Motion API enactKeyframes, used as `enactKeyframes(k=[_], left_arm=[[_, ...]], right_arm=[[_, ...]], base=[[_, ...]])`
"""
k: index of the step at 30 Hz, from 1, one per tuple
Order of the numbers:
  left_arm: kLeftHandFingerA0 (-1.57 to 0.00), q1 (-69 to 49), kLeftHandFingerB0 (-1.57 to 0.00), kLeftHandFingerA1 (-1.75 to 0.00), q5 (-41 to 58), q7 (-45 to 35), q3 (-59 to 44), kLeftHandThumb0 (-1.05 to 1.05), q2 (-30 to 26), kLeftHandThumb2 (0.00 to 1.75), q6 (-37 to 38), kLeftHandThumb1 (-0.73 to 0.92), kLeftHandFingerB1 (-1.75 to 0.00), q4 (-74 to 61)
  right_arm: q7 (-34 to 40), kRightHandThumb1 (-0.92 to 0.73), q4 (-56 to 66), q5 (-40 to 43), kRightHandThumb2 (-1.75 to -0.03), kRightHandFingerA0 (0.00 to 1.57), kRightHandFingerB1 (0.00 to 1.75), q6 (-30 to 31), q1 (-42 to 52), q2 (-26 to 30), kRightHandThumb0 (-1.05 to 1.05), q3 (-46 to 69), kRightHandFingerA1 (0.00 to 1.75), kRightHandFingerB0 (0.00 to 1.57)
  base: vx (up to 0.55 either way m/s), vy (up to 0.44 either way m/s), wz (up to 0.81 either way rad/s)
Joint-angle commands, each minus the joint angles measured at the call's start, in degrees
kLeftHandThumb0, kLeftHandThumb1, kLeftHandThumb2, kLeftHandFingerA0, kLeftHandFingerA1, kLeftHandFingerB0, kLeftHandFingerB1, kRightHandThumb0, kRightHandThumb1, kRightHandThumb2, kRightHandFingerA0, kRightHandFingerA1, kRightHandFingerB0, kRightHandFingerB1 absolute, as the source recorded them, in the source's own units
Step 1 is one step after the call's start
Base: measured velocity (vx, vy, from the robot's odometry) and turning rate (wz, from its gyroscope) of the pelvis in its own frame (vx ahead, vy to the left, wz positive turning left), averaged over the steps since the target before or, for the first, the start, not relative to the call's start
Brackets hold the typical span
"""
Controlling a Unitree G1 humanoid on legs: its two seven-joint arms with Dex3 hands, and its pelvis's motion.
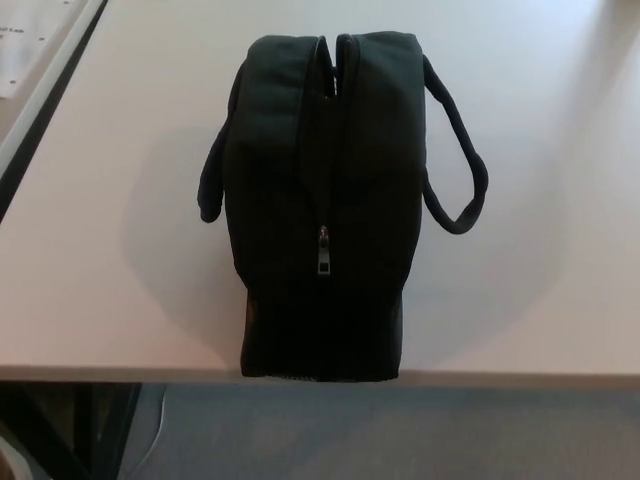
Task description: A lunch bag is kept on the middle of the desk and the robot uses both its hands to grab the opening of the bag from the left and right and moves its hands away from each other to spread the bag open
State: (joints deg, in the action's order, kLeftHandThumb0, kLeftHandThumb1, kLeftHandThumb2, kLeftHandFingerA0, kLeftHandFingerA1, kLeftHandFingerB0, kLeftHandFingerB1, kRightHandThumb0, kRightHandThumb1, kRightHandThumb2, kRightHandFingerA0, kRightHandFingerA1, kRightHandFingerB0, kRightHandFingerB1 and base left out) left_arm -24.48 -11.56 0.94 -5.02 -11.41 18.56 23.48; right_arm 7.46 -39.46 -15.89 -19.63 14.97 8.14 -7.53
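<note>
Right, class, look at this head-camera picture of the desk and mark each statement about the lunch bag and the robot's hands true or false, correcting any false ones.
1. The lunch bag is black. True.
2. Both robot hands are gripping the bag's opening. False: no hand is in view.
3. A handle loops out on the picture's right side of the bag. True.
4. The bag sits at the desk's far edge. False: it reaches the near edge.
5. The zipper pull lies on the bag's top seam. True.
</note>
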Motion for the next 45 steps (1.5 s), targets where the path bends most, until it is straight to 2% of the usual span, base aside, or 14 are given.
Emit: enactKeyframes(k=[1,4,13,17,18,21,27,28,29,32,33,34,40,45], left_arm=[[-0.17,-4.35,-0.15,-0.3,-0.95,9.6,-5.93,-0.08,-0.33,0.65,25.18,0.69,-0.29,-7.66],[-0.14,-3.12,-0.11,-0.29,-5.98,16.05,-9.67,-0.03,-0.09,0.64,33.34,0.68,-0.27,-8.83],[-0.23,10.42,-0.23,-0.31,-16.58,29.71,-32.07,0.1,-8.29,0.59,51.11,0.61,-0.29,-7.75],[-0.27,17.8,-0.22,-0.31,-9.36,24.44,-38.87,0.03,-15.87,0.59,53.77,0.63,-0.29,-6.34],[-0.28,19.56,-0.24,-0.31,-9.22,24.69,-39.44,0.0,-17.96,0.58,52.91,0.62,-0.29,-6.04],[-0.23,23.68,-0.22,-0.3,-12.95,28.18,-40.19,0.1,-21.53,0.6,49.34,0.63,-0.29,-6.5],[-0.29,35.13,-0.26,-0.32,-18.37,30.99,-36.53,-0.14,-29.66,0.59,45.46,0.6,-0.3,-4.84],[-0.28,36.77,-0.24,-0.32,-19.77,31.77,-35.44,-0.14,-30.62,0.6,44.73,0.61,-0.3,-4.41],[-0.24,39.81,-0.31,-0.31,-21.17,31.62,-33.05,-0.09,-32.09,0.58,44.08,0.6,-0.31,-3.74],[-0.14,44.56,-0.17,-0.5,-30.2,37.11,-26.42,0.04,-36.09,0.84,37.21,0.31,-0.5,-4.01],[-0.14,45.99,-0.17,-0.5,-33.18,39.73,-24.12,0.04,-37.26,0.84,35.71,0.31,-0.5,-3.23],[-0.28,46.79,-0.29,-0.33,-34.7,41.0,-22.54,0.06,-37.97,0.58,34.8,0.44,-0.32,-2.56],[-0.29,58.87,-0.26,-0.32,-49.95,54.61,-1.13,0.05,-40.16,0.71,30.41,0.48,-0.32,9.63],[-0.16,63.99,-0.01,-0.53,-50.18,49.67,5.91,0.07,-35.31,0.9,31.27,0.34,-0.47,9.48]], right_arm=[[17.02,-0.66,3.71,-9.37,-0.59,0.04,0.11,-23.25,0.21,2.18,-0.27,-0.79,0.23,0.0],[23.14,-0.56,7.23,-12.99,-0.77,0.05,0.13,-23.27,-1.39,5.86,-0.29,2.27,0.29,0.0],[26.29,-0.53,20.85,-11.96,-0.76,0.04,0.08,-23.11,-5.56,16.99,-0.24,19.68,0.21,0.0],[25.91,-0.64,28.83,-12.87,-0.59,0.13,0.15,-18.08,-7.41,20.52,-0.28,26.32,0.28,0.0],[25.71,-0.56,30.0,-12.9,-0.77,0.06,0.09,-16.83,-8.69,21.1,-0.3,27.2,0.31,0.01],[23.3,-0.61,32.74,-11.63,-0.78,0.05,0.11,-13.3,-11.94,21.82,-0.32,28.43,0.28,0.0],[16.55,-0.5,33.57,-11.32,-0.62,0.11,0.18,-4.73,-25.88,26.62,-0.27,26.7,0.35,0.08],[15.99,-0.54,32.6,-12.11,-0.97,0.0,0.5,-4.11,-28.01,27.53,-0.19,25.94,0.5,0.0],[14.85,-0.51,29.63,-13.08,-0.58,0.16,0.23,-3.66,-32.59,28.7,-0.27,23.84,0.32,0.1],[12.58,-0.51,22.13,-14.92,-0.57,0.18,0.22,-3.46,-42.52,30.01,-0.32,18.43,0.34,0.1],[11.88,-0.51,20.34,-15.84,-0.57,0.18,0.22,-3.11,-44.87,30.3,-0.32,16.88,0.34,0.1],[11.5,-0.51,19.44,-16.33,-0.58,0.18,0.22,-2.85,-46.21,30.34,-0.33,15.99,0.34,0.1],[4.8,-0.49,5.17,-19.47,-0.55,0.16,0.28,-8.72,-64.55,28.91,-0.24,5.58,0.3,0.11],[3.01,-0.49,-1.46,-23.01,-0.56,0.18,0.24,-11.82,-74.2,27.53,-0.2,-0.86,0.31,0.1]], base=[[0.0,0.0,0.0],[0.0,0.0,0.0],[0.0,0.0,0.0],[0.0,0.0,0.0],[0.0,0.0,0.0],[0.0,0.0,0.0],[0.0,0.0,0.0],[0.0,0.0,0.0],[0.0,0.0,0.0],[0.0,0.0,0.0],[0.0,0.0,0.0],[0.0,0.0,0.0],[0.0,0.0,0.0],[0.0,0.0,0.0]])
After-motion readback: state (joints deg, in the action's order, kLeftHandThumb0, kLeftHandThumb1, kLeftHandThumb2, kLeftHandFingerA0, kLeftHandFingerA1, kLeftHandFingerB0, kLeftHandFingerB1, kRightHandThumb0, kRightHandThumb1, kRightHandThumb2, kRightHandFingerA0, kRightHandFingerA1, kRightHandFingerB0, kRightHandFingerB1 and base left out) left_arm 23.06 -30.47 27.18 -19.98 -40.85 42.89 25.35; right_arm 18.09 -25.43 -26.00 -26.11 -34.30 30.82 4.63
